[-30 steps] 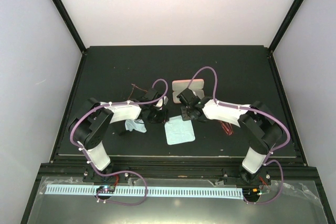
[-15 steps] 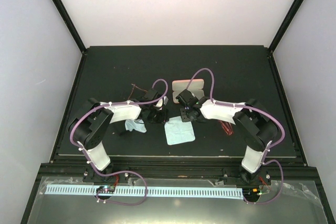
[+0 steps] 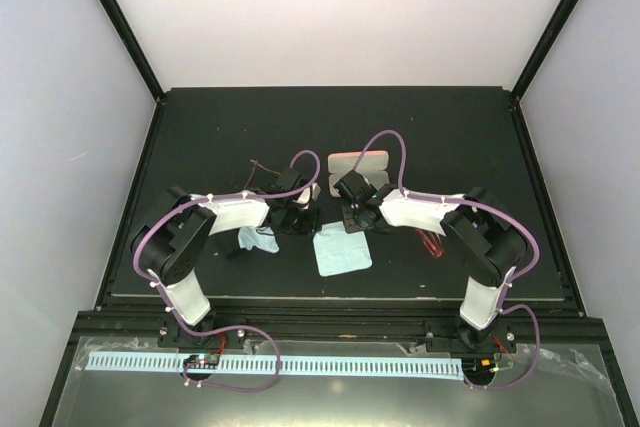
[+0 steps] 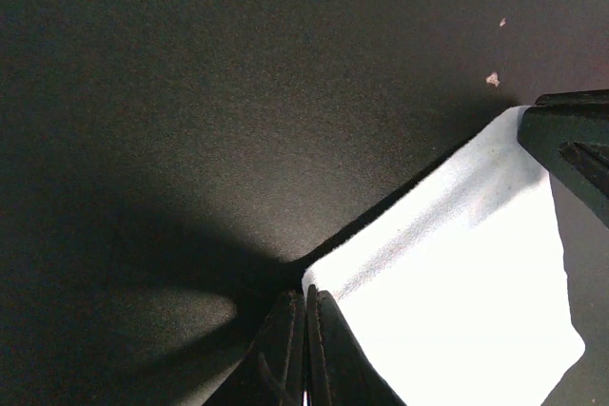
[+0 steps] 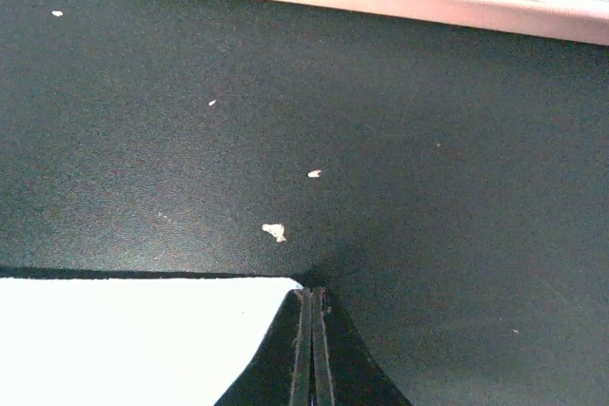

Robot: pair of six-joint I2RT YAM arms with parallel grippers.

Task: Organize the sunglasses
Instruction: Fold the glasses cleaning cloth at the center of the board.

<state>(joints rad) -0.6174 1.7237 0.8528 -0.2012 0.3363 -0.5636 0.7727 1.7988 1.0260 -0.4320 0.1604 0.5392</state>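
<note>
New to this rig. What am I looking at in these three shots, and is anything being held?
Two robots: left arm and right arm, bolted to a table. The wide picture looks down from above and behind; the other two come from wrist cameras. On the table: a pale blue cloth, a pink case, amber-brown sunglasses, red sunglasses. The left hand and right hand are shut, tips at two corners of the cloth; whether they pinch it is unclear. No sunglasses are held.
</note>
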